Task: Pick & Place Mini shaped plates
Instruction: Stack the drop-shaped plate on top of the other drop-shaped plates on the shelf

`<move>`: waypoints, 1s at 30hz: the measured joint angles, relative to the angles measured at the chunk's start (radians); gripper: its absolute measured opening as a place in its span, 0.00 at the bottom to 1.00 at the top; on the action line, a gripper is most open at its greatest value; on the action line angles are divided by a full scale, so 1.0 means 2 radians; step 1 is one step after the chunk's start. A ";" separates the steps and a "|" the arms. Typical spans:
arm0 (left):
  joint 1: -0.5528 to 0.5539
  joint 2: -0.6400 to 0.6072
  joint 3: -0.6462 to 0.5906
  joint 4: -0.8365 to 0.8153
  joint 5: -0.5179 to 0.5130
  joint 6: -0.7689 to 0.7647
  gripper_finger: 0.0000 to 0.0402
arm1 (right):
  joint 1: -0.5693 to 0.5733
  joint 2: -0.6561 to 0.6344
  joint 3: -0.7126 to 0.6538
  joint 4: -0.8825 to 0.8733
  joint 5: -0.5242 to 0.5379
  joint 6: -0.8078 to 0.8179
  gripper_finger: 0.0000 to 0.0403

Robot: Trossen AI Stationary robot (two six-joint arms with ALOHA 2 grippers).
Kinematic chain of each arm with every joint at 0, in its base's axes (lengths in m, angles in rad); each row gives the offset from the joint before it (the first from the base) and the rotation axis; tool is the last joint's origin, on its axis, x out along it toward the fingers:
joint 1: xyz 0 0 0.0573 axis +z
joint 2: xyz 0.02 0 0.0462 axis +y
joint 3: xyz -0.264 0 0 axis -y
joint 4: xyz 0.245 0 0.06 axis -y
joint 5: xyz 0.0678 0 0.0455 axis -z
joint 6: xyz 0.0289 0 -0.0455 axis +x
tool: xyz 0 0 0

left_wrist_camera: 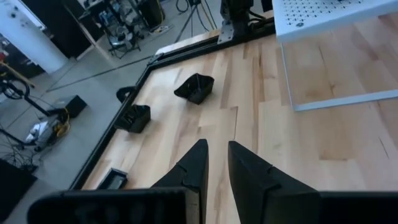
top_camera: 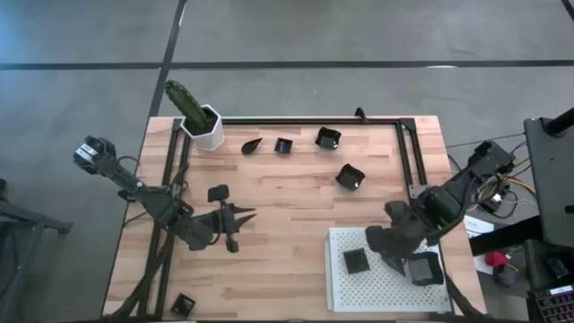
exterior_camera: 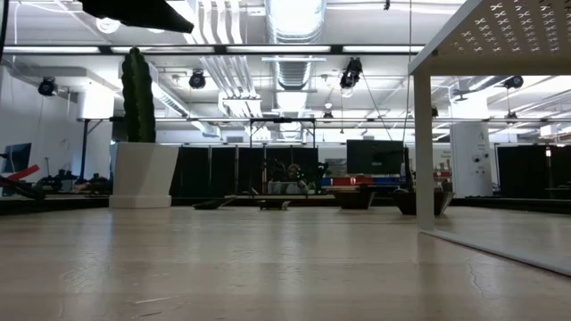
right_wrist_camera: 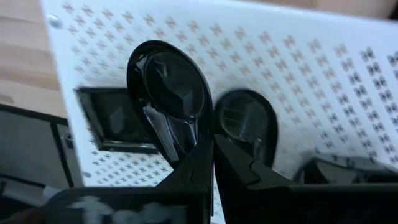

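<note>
Fingers of right gripper (right_wrist_camera: 211,146) pinch teardrop plate's (right_wrist_camera: 168,93) rim above white tray (right_wrist_camera: 311,62); left gripper's (left_wrist_camera: 214,165) slightly apart

No legible text or labels

Grey concrete floor (top_camera: 296,31) fills the top of the high view, crossed by dark seam lines. Light wooden plank tabletop (top_camera: 287,206) at centre, dark metal frame (top_camera: 408,152) along its edges. Low view: open ceiling with white ducts (exterior_camera: 290,36) at upper centre, strip lights, black curtain panels (exterior_camera: 223,169) along the far wall, white column (exterior_camera: 470,156) at right.
</note>
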 joint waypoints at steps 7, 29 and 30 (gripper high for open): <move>0.000 0.000 0.001 0.010 0.000 0.017 0.14 | 0.031 0.000 0.000 -0.029 -0.029 0.038 0.02; 0.000 0.000 0.001 0.018 0.001 0.024 0.14 | 0.052 0.000 -0.034 0.000 -0.058 0.066 0.02; 0.000 0.000 0.001 0.018 0.001 0.024 0.14 | 0.052 0.000 -0.038 0.005 -0.061 0.066 0.02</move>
